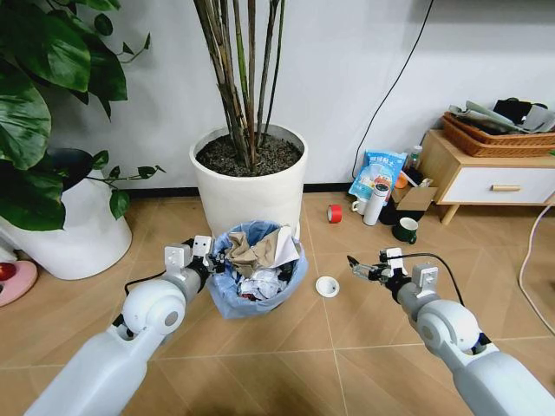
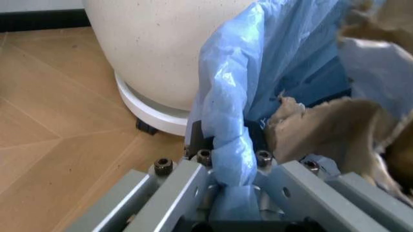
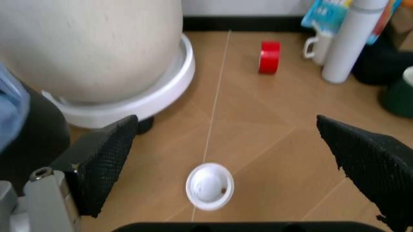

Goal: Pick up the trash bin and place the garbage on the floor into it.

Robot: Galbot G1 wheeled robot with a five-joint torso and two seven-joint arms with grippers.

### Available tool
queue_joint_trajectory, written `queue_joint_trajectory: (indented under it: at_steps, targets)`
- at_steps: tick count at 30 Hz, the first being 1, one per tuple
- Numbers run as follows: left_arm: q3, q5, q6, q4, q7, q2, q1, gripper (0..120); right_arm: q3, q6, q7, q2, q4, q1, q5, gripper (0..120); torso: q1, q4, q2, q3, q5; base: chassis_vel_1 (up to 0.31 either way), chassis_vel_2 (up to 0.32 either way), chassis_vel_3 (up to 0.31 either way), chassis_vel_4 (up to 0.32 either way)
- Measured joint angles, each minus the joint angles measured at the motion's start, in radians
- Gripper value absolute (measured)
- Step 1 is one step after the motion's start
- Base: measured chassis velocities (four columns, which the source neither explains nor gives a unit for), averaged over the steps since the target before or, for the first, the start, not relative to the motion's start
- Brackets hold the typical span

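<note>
Here, working down in size: the big white planter stands against the wall, and touching its front on the floor sits the trash bin, a small dark tub lined with a crinkly light-blue bag and heaped with crumpled brown and white paper. The left gripper is at the bin's left rim; the left wrist view shows its jaws pinching the rim with the blue liner bunched between them. The bin looks light, but the liner is thin and slippery, so I judge the hold should catch the stiff rim beneath the plastic, not the film alone, and the heaped paper could spill if it tips.

The right gripper hangs low over the floor, right of the bin, jaws spread wide, its black pads to either side of the last loose piece: a small white round cup, standing open side up on the wood floor just right of the bin. It is hollow and light; standing upright, it is best taken across its edges.
</note>
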Motion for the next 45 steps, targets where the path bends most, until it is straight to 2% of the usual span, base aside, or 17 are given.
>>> queue_joint_trajectory:
  at_steps: [8, 11, 13, 15, 17, 18, 21, 24, 28, 37, 45]
  targets:
    - [0.007, -0.002, 0.0, 0.001, -0.004, -0.005, -0.02, 0, -0.035, -0.007, -0.027, -0.007, -0.081, 0.025, 0.008, 100, 0.0, 0.0001, 0.0, 0.0, 0.0003, 0.0, 0.0, 0.0, 0.0]
    - [0.011, -0.001, 0.003, 0.009, 0.0, -0.017, -0.035, 0, -0.072, -0.04, -0.07, -0.025, -0.214, 0.064, 0.065, 100, 0.0, -0.0002, 0.0, 0.0, 0.0002, 0.0, 0.0, 0.0, 0.0]
    - [0.012, 0.001, 0.005, 0.009, 0.001, -0.02, -0.035, 0, -0.086, -0.042, -0.079, -0.028, -0.252, 0.078, 0.081, 100, 0.0, -0.0005, 0.0, 0.0, 0.0, 0.0, 0.0, 0.0, 0.0]
    - [0.01, 0.006, 0.009, 0.0, -0.002, -0.023, -0.024, 0, -0.151, -0.048, -0.108, -0.029, -0.357, 0.145, 0.103, 100, 0.0, -0.0003, 0.0, 0.0, 0.0003, 0.0, 0.0, 0.0, 0.0]
    - [0.007, 0.007, 0.009, -0.006, -0.005, -0.026, -0.019, 0, -0.193, -0.053, -0.115, -0.028, -0.396, 0.178, 0.116, 100, 0.0, 0.0, 0.0, 0.0, -0.0001, 0.0, 0.0, 0.0, 0.0]
    - [0.005, 0.009, 0.01, -0.012, -0.012, -0.028, -0.016, 0, -0.247, -0.053, -0.121, -0.021, -0.446, 0.22, 0.123, 100, 0.0, 0.0, 0.0, 0.0, -0.0001, 0.0, 0.0, 0.0, 0.0]
    - [0.006, 0.01, 0.01, -0.018, -0.016, -0.028, -0.016, 0, -0.306, -0.052, -0.123, -0.004, -0.503, 0.268, 0.126, 100, 0.0, 0.0001, 0.0, 0.0, 0.0001, 0.0, 0.0, 0.0, 0.0]
    - [0.008, 0.011, 0.011, -0.03, -0.019, -0.024, -0.015, 0, -0.398, -0.049, -0.121, 0.043, -0.626, 0.358, 0.122, 100, 0.0, 0.0001, 0.0, 0.0, -0.0001, 0.0, 0.0, 0.0, 0.0]
    - [0.008, 0.014, 0.011, -0.035, -0.019, -0.023, -0.008, 0, -0.438, -0.042, -0.1, 0.087, -0.714, 0.421, 0.113, 100, 0.0, 0.0, 0.0, 0.0, -0.0002, 0.0, 0.0, 0.0, 0.0]
    - [0.013, 0.025, 0.011, -0.037, -0.019, -0.039, 0.008, 0, -0.451, -0.036, -0.091, 0.148, -0.836, 0.507, 0.099, 100, 0.0, 0.0, 0.0, 0.0, -0.0001, 0.0, 0.0, 0.0, 0.0]
    - [0.015, 0.022, 0.011, -0.04, -0.019, -0.023, 0.003, 0, -0.457, -0.014, -0.117, 0.25, -0.986, 0.573, 0.027, 100, 0.0, 0.0001, 0.0, 0.0, 0.0001, 0.0, 0.0, 0.0, 0.0]
